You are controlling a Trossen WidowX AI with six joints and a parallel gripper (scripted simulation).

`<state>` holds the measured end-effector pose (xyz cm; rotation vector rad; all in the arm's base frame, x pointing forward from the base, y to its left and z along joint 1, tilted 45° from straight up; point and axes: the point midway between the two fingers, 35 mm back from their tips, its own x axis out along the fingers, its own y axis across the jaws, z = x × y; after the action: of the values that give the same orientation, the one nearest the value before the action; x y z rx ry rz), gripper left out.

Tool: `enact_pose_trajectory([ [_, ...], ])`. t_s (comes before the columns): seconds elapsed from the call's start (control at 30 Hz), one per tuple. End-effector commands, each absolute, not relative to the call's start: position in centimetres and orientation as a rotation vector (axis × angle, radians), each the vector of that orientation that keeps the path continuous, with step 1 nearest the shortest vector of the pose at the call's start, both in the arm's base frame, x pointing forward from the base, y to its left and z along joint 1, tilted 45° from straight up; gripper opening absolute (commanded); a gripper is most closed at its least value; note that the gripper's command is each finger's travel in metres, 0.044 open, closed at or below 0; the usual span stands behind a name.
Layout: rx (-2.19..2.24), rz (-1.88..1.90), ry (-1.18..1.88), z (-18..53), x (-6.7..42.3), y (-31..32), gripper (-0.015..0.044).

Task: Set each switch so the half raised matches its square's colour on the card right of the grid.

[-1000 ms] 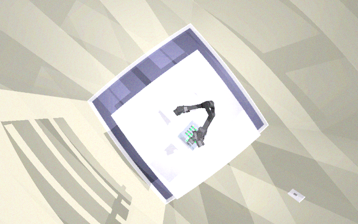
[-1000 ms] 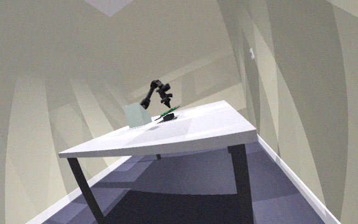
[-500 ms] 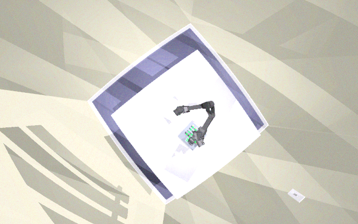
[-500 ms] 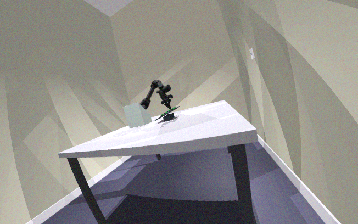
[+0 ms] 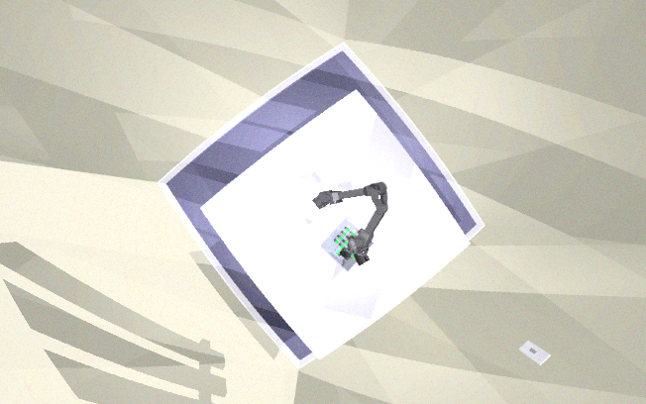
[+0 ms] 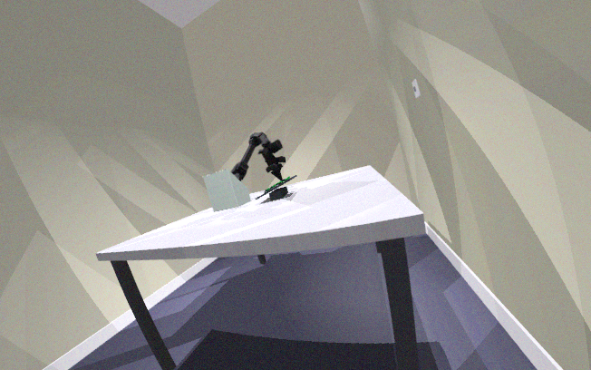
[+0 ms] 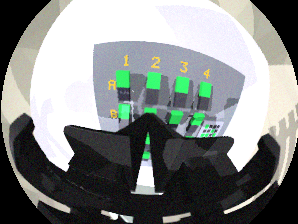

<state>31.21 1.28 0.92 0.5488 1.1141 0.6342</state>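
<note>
Above the panel (image 7: 226, 76), the closed, empty claw (image 7: 148, 137) hovered; the stiff switch (image 7: 150, 117) at 12 o'clock likely needed pressing on its raised end.

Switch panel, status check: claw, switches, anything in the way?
Claw shut, empty, low over switch panel. Tips at second row, near column 2; contact unclear. Small card partly visible. No obstruction seen.

The switch panel (image 5: 331, 244) is set on the worktop (image 5: 277, 277). The gripper (image 7: 148, 137) is held above the panel's second row; the card (image 7: 212, 129) is placed to the panel's right.
</note>
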Motion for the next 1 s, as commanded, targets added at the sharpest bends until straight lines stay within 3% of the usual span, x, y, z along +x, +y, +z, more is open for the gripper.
enact_pose_trajectory([
  [0.0, 0.551, 0.629, 1.118, 0.82, 31.2, 1.3, 0.0],
  [0.97, 0.551, 0.629, 1.118, 0.57, 31.32, 1.57, 0.0],
])
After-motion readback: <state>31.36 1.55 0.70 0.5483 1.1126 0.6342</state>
